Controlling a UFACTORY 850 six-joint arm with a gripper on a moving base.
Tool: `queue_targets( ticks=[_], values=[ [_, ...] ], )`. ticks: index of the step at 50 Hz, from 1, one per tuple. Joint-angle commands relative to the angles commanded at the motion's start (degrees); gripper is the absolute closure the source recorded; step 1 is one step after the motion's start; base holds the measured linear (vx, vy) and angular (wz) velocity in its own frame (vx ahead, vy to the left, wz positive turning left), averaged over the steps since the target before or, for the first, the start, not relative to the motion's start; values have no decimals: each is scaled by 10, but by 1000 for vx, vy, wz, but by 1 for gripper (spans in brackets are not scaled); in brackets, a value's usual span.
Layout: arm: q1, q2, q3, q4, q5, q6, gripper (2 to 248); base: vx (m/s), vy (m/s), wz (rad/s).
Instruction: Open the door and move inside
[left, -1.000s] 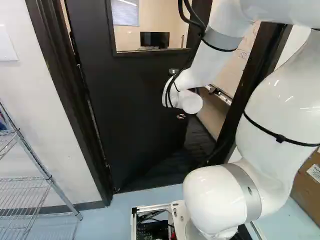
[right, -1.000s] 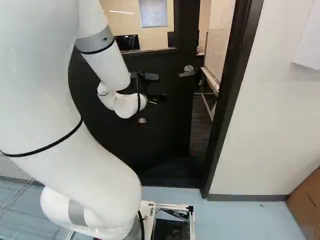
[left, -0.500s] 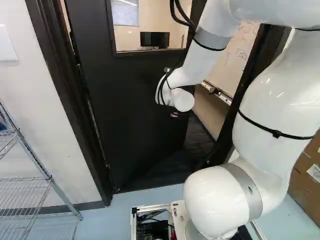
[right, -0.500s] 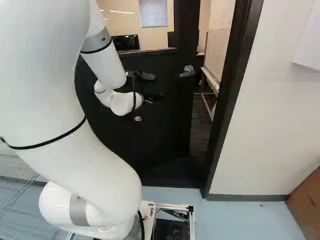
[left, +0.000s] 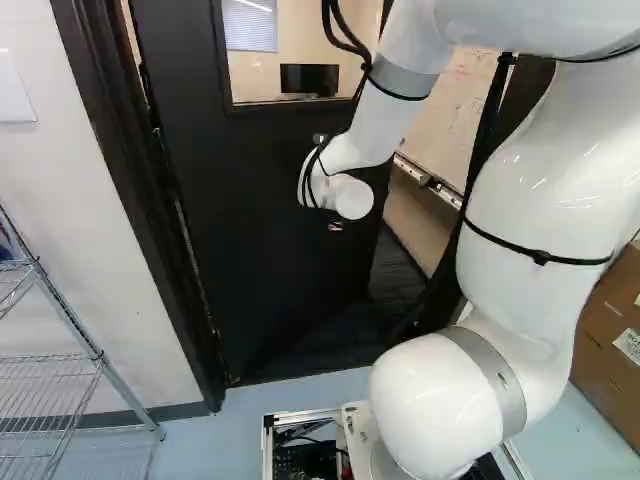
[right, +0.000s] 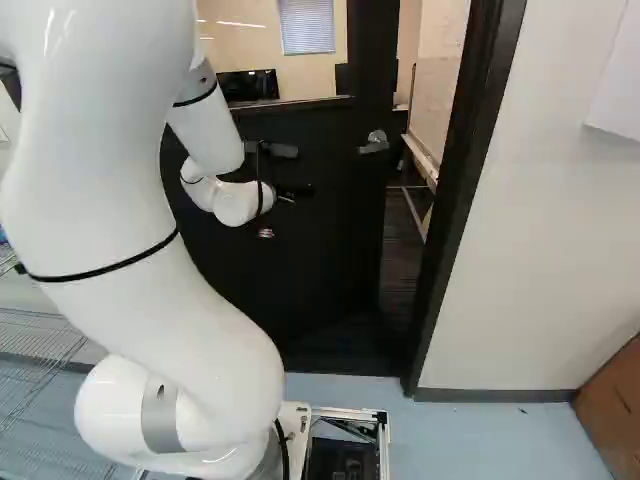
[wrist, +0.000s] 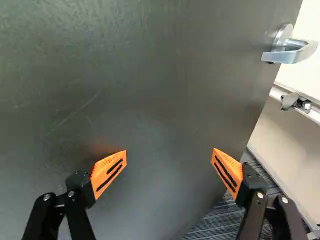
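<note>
Hand (wrist: 169, 151) wide open, empty, facing the ajar door (wrist: 135, 80); lever (wrist: 287, 51) ahead, off to 1 side. Pose suits pushing, probably, not gripping.

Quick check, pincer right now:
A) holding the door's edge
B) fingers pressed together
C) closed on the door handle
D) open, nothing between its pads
D: in the wrist view the pincer stands wide open before the door, with the handle well off to one side.
</note>
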Motion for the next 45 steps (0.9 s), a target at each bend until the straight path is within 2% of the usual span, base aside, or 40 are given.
queue_targets(
  ticks=[45],
  values=[
    [68, -77, -86, 50, 0, 0, 3, 0, 0, 0]
  ],
)
